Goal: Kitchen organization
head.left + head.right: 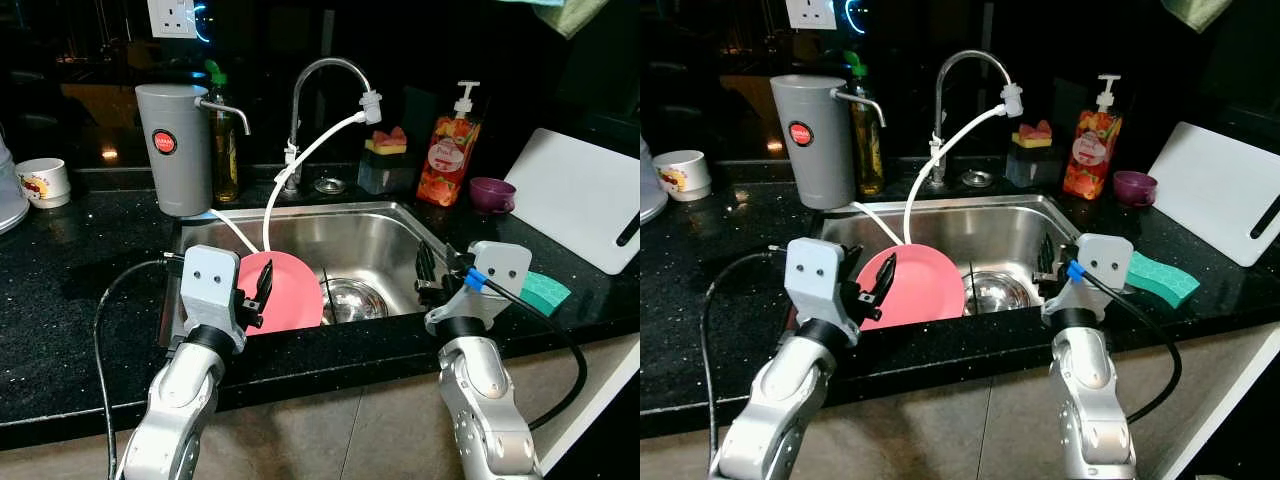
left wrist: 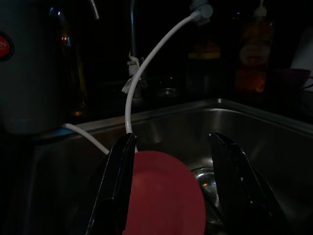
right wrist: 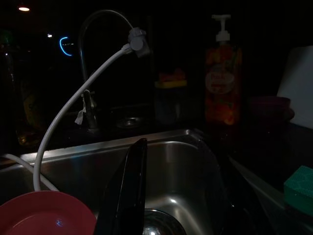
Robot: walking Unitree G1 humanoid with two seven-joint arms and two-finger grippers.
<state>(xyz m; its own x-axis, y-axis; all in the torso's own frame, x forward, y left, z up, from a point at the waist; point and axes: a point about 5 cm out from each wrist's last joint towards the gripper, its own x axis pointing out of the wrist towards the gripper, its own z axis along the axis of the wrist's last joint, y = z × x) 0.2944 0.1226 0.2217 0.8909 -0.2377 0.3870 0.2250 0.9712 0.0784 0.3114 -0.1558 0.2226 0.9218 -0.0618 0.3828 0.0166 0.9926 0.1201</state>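
I have my left claw spread wide at the near rim of the stainless steel sink, the round pink plastic plate leaning in the basin just beyond its 2 fingers. My right claw hovers over the sink's right edge beside the green sponge on the black bench; I cannot tell its grip.

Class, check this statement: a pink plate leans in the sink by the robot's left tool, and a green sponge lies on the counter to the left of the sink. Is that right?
One detail is wrong. The pink plate does lean in the sink by the left tool, but the green sponge lies on the counter to the right of the sink, near the right tool. The left eye view shows it.
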